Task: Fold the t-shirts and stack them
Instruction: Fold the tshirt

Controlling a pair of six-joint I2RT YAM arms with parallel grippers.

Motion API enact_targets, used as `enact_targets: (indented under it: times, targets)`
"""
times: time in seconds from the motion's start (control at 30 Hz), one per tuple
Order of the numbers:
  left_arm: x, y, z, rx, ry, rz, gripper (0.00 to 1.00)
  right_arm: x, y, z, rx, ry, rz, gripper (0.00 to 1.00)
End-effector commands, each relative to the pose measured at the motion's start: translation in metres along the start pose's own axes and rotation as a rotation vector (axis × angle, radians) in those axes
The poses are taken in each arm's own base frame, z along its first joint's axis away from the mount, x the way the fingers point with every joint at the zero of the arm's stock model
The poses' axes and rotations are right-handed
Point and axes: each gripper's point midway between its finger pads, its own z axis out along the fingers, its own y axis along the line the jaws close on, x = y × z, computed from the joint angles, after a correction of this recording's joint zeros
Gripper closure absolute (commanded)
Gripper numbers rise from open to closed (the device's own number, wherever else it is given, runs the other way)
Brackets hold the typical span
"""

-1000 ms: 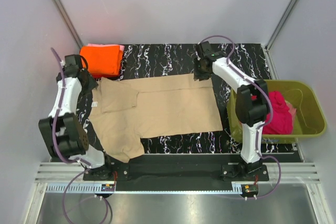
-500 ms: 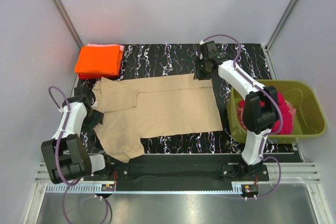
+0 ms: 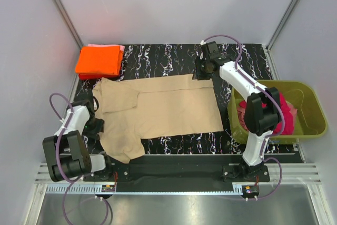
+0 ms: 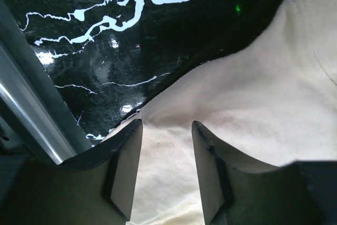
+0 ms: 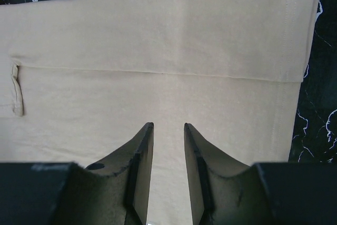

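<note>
The left gripper [image 4: 167,130] holds its jaws moderately apart with nothing clamped between them. It is poised over the sleeve end of the wide tan-beige cotton t-shirt [image 3: 163,104]. Tan cloth fills the gap between the fingers and spreads to the right of them. Just ahead of the tips the shirt's curved edge gives way to the glossy black, white-veined table top [image 3: 168,56], which also lies to their left.

The right gripper [image 5: 168,127] keeps its jaws in a narrow slot, also holding nothing, above the same shirt's flat body. A straight fold line crosses the cloth ahead of the tips. The stitched hem runs down to the right of the jaws, with bare table beyond it.

From above, a folded bright orange cloth t-shirt [image 3: 99,60] lies well beyond the left jaws, and a pale pink cloth edge [image 3: 120,47] shows beneath it. A crumpled magenta-red cloth t-shirt [image 3: 284,117] sits in the olive-green plastic tub [image 3: 310,104], well to the right of the right jaws.
</note>
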Motion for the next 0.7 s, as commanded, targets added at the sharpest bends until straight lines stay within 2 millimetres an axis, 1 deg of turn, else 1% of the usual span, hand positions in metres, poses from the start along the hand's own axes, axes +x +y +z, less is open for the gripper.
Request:
enact_targets:
  times: [0.0,0.17,0.23,0.27,0.3,0.33,0.37,0.4,0.5,0.53,0.57,0.6,0.63,0.67]
  targets:
    - [-0.011,-0.006,0.007,0.009,-0.056,-0.056,0.54,-0.017,0.015,-0.014,-0.060,-0.060,0.001,0.63]
    - [-0.009,-0.006,0.018,-0.020,-0.044,-0.025,0.61,-0.013,0.015,-0.007,-0.060,-0.043,0.002,0.63]
    - [-0.010,-0.009,0.018,-0.006,-0.044,-0.013,0.77,-0.015,0.014,-0.007,-0.055,-0.049,0.002,0.63]
    - [-0.013,-0.014,0.017,0.014,-0.053,-0.013,0.82,-0.015,0.015,-0.010,-0.057,-0.055,0.000,0.63]
    - [-0.014,-0.018,0.015,0.026,-0.056,-0.007,0.88,-0.010,0.012,-0.008,-0.053,-0.044,0.002,0.63]
    - [-0.016,-0.020,0.014,0.036,-0.062,0.007,1.00,-0.008,0.014,-0.007,-0.063,-0.042,0.004,0.61]
    - [-0.018,-0.025,0.010,0.056,-0.062,0.009,1.00,-0.008,0.018,-0.006,-0.092,-0.051,0.004,0.61]
    - [-0.018,-0.027,0.008,0.066,-0.062,0.014,1.00,-0.002,0.018,-0.004,-0.097,-0.034,0.008,0.60]
    - [-0.025,-0.030,0.003,0.085,-0.088,0.041,1.00,0.004,0.021,-0.006,-0.104,-0.020,0.002,0.60]
    - [-0.028,-0.030,0.001,0.090,-0.106,0.046,1.00,0.002,0.019,-0.010,-0.087,-0.028,0.000,0.60]
    - [-0.031,-0.028,0.001,0.082,-0.125,0.044,1.00,0.007,0.011,-0.016,-0.019,-0.014,0.035,0.61]
    - [-0.032,-0.027,0.000,0.083,-0.129,0.038,1.00,0.005,0.011,-0.023,-0.004,-0.012,0.062,0.61]
    - [-0.031,-0.027,0.000,0.087,-0.130,0.025,1.00,0.010,0.010,-0.028,0.007,0.003,0.088,0.61]
    - [-0.029,-0.025,0.002,0.085,-0.127,0.020,1.00,0.013,0.003,-0.039,0.052,0.001,0.158,0.61]
